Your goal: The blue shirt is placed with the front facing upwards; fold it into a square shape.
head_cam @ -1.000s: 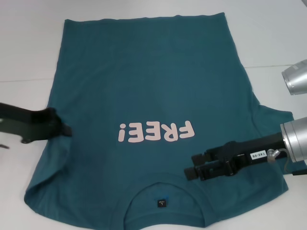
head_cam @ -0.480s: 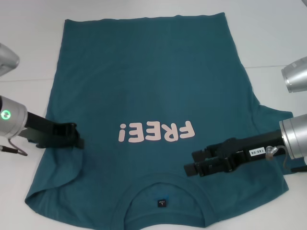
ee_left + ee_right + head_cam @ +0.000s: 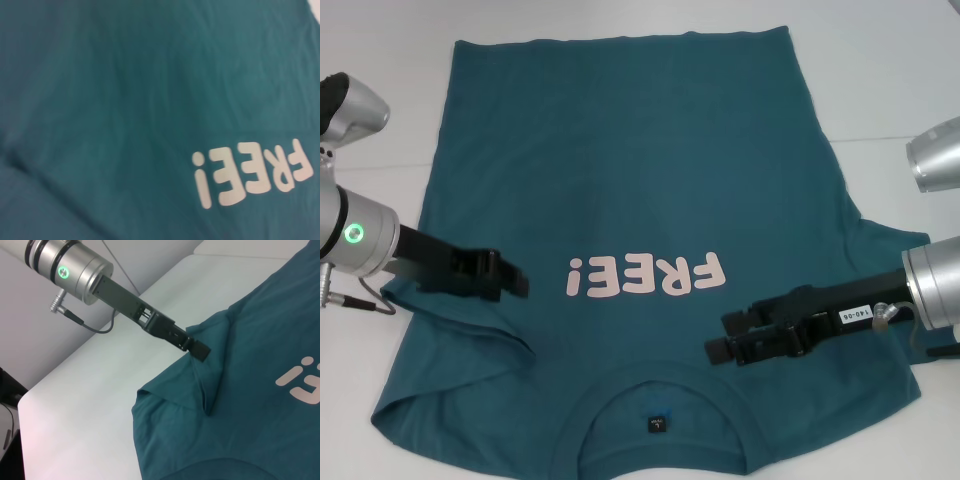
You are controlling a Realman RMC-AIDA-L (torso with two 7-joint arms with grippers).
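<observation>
Spread front-up across the white counter [image 3: 380,80], the blue shirt [image 3: 630,170], collar and small dark label nearest the robot, pale "FREE!" lettering [image 3: 648,276] reading upside down from the head camera. Reaching in from the left edge, the left tool [image 3: 512,281], its silver wrist with a green light angled low and its black fingers starting to open over the shirt's left sleeve, the cloth drawn inward over the chest and raised into a tented fold, a crease running from the tip toward the collar. Seen from the right wrist camera, the same left tool [image 3: 198,350] at the peak of that lifted fold, arm slanting down from the upper part of the frame, a cable looping off the wrist. Stretched in from the right at a shallow angle, the right tool [image 3: 722,338] low over the shirt just below the lettering and above the collar's right side, fingers wide open, not gripping the fabric. Filling the left wrist view, only teal cloth and the lettering [image 3: 252,172].
</observation>
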